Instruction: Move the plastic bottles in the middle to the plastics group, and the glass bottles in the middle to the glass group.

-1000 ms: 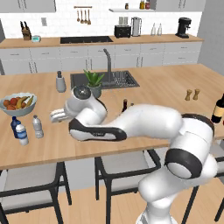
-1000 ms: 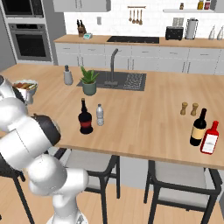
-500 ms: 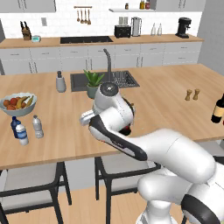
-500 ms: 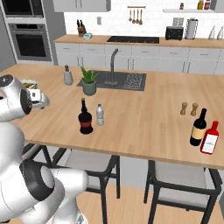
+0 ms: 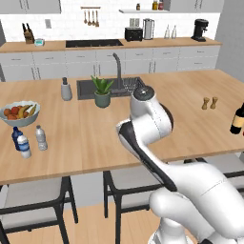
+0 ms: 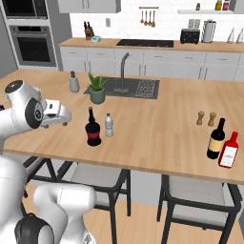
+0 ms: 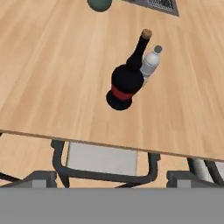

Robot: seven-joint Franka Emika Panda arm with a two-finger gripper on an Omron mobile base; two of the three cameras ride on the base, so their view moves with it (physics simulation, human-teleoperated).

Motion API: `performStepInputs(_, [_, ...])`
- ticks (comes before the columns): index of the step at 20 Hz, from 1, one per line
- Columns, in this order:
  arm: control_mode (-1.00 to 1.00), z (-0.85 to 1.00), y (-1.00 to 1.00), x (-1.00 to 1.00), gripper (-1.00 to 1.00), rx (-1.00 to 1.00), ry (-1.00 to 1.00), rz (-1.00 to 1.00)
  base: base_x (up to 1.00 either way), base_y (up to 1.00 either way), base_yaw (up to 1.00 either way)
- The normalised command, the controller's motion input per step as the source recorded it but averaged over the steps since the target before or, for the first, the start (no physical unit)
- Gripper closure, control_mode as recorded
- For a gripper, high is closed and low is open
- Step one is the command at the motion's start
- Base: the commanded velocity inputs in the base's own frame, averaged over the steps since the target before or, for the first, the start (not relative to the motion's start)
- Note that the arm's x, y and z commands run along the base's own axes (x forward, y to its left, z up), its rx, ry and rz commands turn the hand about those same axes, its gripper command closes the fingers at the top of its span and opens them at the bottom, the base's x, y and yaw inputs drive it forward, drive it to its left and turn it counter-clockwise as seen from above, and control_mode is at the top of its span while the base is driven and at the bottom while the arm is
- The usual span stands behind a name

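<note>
1. The fingers (image 7: 40, 176) stand wide apart at the bottom corners of the hand view, so the gripper (image 7: 111, 178) is open and empty, hanging above the counter edge.
2. Just above it in the frame stands the black bottle (image 7: 124, 83) with its red label, and right behind it, close enough to look touching, is the clear water bottle (image 7: 150, 63).
3. Here's the danger: those two are crowded together. Going for either one, an open finger could clip the neighbour and tip it, and the light water bottle would likely roll.
4. The black bottle also sits near the counter's front edge, so a nudge toward the chairs could send it off.
5. In the left base view, at middle left, another clear bottle (image 5: 41, 138) stands just beside the dark blue bottle (image 5: 15, 137) and the blue-capped bottle (image 5: 23, 146). That group is tight too.
6. At lower right of the right base view, the wine bottle (image 6: 216, 139) has a red bottle (image 6: 228, 150) beside it, so little room to set down.
7. Containers now: the bowl (image 5: 21, 122) at left holds fruit, the pot (image 6: 97, 96) holds a green plant, and I cannot tell what the sink (image 6: 112, 91) holds.
</note>
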Motion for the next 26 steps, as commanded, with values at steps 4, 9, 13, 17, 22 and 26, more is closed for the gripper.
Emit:
performStepInputs(4, [-1.00, 0.19, -1.00, 0.05, -1.00, 0.34, 0.01, -0.40, 0.00, 0.00, 0.00])
performStepInputs(9, [-1.00, 0.18, -0.47, 0.61, -1.00, 0.23, 0.13, -0.22, 0.00, 0.00, 0.00])
performStepInputs(13, [-1.00, 0.02, -0.02, 0.63, -1.00, 0.00, 0.29, -0.01, 0.00, 0.00, 0.00])
performStepInputs(17, [-1.00, -0.07, 0.00, 0.47, -1.00, 0.00, 0.05, 0.00, 0.00, 0.00, 0.00])
performStepInputs(22, [-1.00, -0.30, 0.00, 0.29, -1.00, 0.00, -0.05, 0.00, 0.00, 0.00, 0.00])
performStepInputs(26, [-1.00, -0.55, 0.00, 0.26, -1.00, 0.05, -0.12, 0.03, 0.00, 0.00, 0.00])
